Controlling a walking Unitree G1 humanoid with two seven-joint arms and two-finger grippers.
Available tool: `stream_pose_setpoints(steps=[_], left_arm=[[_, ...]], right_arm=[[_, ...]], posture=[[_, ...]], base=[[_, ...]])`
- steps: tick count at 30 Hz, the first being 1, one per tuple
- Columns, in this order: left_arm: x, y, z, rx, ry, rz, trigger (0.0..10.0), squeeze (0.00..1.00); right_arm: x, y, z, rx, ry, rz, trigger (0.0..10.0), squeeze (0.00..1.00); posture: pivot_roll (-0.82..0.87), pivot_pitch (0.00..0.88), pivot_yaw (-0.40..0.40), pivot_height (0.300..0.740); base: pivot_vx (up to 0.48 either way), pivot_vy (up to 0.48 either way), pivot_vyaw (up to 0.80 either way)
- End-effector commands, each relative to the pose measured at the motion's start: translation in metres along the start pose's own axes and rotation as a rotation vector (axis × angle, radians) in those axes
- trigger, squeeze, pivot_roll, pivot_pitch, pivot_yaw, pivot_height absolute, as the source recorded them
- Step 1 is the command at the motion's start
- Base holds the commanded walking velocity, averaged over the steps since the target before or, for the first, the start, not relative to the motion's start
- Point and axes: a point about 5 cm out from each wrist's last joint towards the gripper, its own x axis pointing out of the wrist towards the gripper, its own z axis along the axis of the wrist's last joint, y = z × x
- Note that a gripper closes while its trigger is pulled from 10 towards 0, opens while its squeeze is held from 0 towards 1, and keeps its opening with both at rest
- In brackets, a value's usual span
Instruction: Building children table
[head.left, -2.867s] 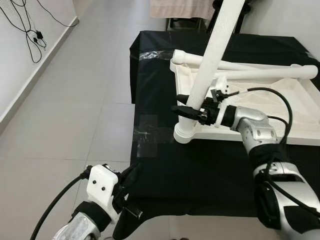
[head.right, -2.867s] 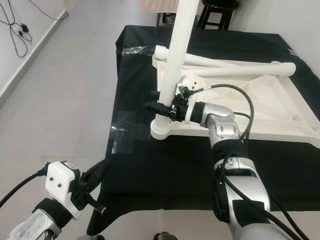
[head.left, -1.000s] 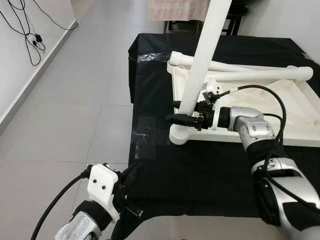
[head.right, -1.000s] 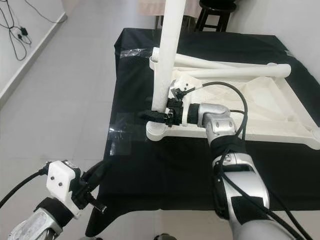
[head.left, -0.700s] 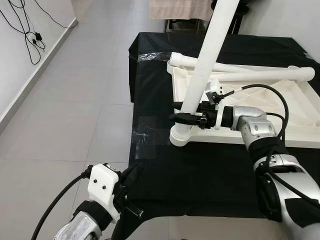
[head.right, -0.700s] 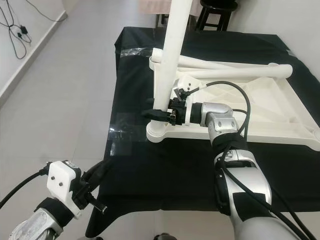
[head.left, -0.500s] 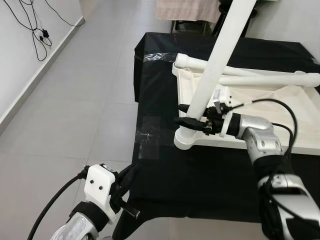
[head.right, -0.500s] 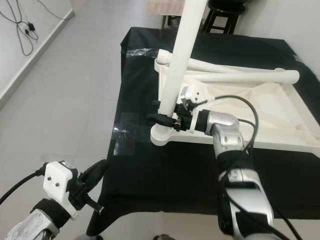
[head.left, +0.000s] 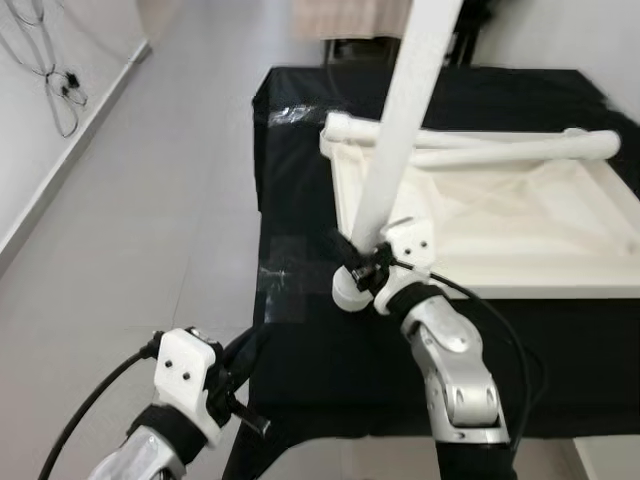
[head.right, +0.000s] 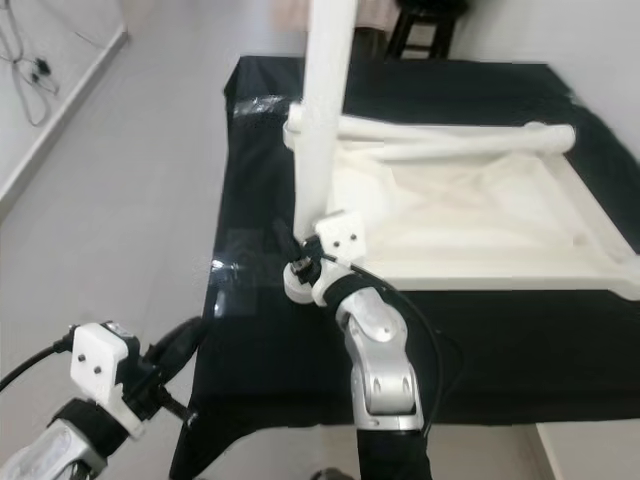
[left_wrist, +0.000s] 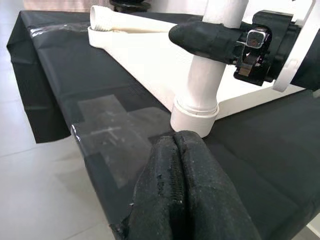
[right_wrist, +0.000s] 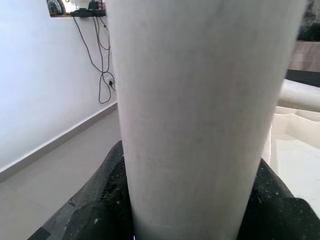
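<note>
As right hand (head.left: 352, 262) clamps table leg (head.left: 400, 130) | leg between fingers

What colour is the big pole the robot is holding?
The table leg is white, clearest in the left eye view.

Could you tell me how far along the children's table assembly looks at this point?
Done: the white tabletop lies underside up on the black cloth. In hand: the right gripper clamps one white leg standing in the near corner socket. Left: two more legs lie loose across the tabletop. The left gripper hangs idle, shut.
</note>
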Motion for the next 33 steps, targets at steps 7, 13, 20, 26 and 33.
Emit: stream_pose_setpoints(steps=[7,13,20,26,33], left_arm=[[0.001,0.0,-0.006,-0.006,0.032,-0.004,10.0,0.0],[0.002,-0.002,-0.007,-0.008,0.031,-0.005,10.0,0.0],[0.003,-0.004,-0.009,-0.013,0.033,-0.006,10.0,0.0],[0.004,-0.006,-0.01,-0.015,0.035,-0.007,10.0,0.0],[0.005,-0.009,-0.012,-0.017,0.035,-0.007,10.0,0.0]], right_arm=[[-0.009,0.012,-0.001,0.218,0.076,0.246,10.0,1.0],[0.003,-0.017,0.012,0.1,0.016,0.47,10.0,0.0],[0.031,-0.067,0.022,0.069,0.027,0.645,10.0,0.0],[0.045,-0.074,0.03,0.136,0.024,0.658,3.7,0.0],[0.043,-0.088,0.028,0.175,0.016,0.653,0.0,0.0]], posture=[[0.11,0.169,-0.065,0.74],[0.12,0.159,-0.071,0.74],[0.14,0.14,-0.082,0.74],[0.15,0.132,-0.086,0.74],[0.15,0.128,-0.086,0.74]], base=[[0.0,0.0,0.0],[0.0,0.0,0.0],[0.0,0.0,0.0],[0.0,0.0,0.0],[0.0,0.0,0.0]])
